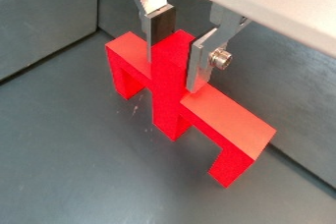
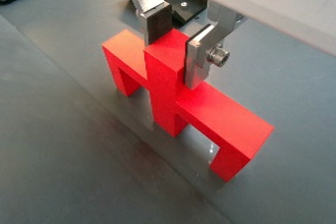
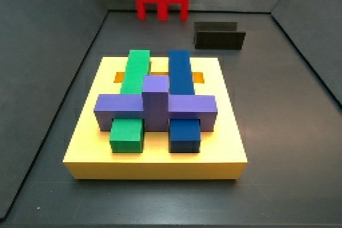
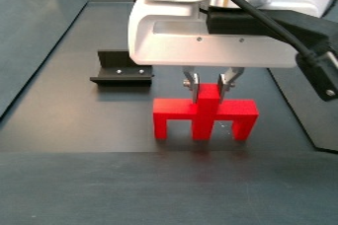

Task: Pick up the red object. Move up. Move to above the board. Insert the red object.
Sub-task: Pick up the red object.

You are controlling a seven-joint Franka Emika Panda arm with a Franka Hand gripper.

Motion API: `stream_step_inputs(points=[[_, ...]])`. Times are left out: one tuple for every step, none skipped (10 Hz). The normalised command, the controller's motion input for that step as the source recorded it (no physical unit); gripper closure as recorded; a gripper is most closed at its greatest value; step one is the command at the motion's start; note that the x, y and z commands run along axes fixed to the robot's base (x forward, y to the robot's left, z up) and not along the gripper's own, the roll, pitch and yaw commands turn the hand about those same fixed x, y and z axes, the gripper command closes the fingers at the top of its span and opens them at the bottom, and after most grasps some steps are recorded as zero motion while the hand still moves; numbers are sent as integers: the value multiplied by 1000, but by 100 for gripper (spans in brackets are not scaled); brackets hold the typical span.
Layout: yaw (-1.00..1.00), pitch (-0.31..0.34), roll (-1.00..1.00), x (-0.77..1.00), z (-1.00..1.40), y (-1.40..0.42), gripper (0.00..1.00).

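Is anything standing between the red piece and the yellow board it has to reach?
Nothing visible. The gripper straddles the post of the red object at the far end of the floor. The floor from there to the board is bare; the fixture stands off to one side.

Fixture [image 3: 221,36] upright on dark floor [image 3: 54,102].

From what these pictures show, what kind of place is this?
Probably a robot test cell for assembly trials, not a home or a shop. A dark walled floor holds only the yellow board of blocks and the fixture, and the pincer stands around the post of the red object.
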Motion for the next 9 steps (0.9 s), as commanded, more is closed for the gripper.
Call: stream_step_inputs(points=[[0, 0, 0, 0, 0, 0, 100], [0, 0, 0, 0, 0, 0, 100], [0, 0, 0, 0, 0, 0, 100], [0, 0, 0, 0, 0, 0, 100], [0, 0, 0, 0, 0, 0, 100], [0, 0, 0, 0, 0, 0, 100], [0, 0, 0, 0, 0, 0, 100], [0, 0, 0, 0, 0, 0, 100], [0, 0, 0, 0, 0, 0, 100]])
